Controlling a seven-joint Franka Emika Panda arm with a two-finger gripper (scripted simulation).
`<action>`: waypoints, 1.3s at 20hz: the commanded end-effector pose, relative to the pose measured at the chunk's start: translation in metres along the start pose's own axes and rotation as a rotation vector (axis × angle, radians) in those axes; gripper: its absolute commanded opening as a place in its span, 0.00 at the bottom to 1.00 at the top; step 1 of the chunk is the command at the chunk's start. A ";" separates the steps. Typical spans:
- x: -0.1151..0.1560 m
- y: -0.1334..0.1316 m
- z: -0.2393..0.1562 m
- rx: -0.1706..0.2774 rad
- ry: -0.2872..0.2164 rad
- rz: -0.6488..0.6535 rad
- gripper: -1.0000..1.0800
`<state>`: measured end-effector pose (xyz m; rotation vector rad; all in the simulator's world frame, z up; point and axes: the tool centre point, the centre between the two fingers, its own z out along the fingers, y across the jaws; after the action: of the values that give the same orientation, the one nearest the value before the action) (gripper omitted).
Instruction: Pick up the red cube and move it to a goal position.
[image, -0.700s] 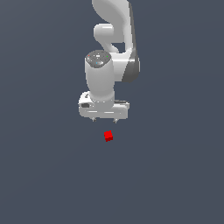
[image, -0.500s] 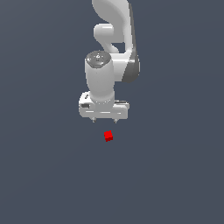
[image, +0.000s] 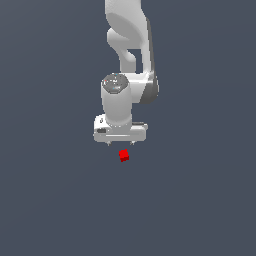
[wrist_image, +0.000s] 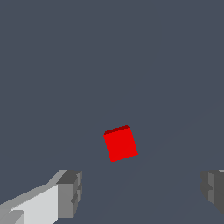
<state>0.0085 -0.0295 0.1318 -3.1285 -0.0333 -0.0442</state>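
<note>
The gripper (image: 121, 143) hangs above the cube (image: 124, 155), fingers spread wide with nothing between them. In the exterior view only the finger tips poke out under the white hand; the rest is hidden behind it. The cube lies alone on the plain grey floor (image: 200, 200), apart from the fingers. In the wrist view the cube (wrist_image: 120, 143) sits between the two grey pads (wrist_image: 70, 192), the right one cut off by the frame edge.
</note>
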 end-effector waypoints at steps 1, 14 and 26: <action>0.000 -0.002 0.019 0.000 -0.006 -0.047 0.96; -0.001 -0.007 0.108 -0.006 -0.029 -0.270 0.96; -0.001 -0.007 0.112 -0.008 -0.030 -0.281 0.00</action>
<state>0.0108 -0.0207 0.0197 -3.1055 -0.4745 0.0000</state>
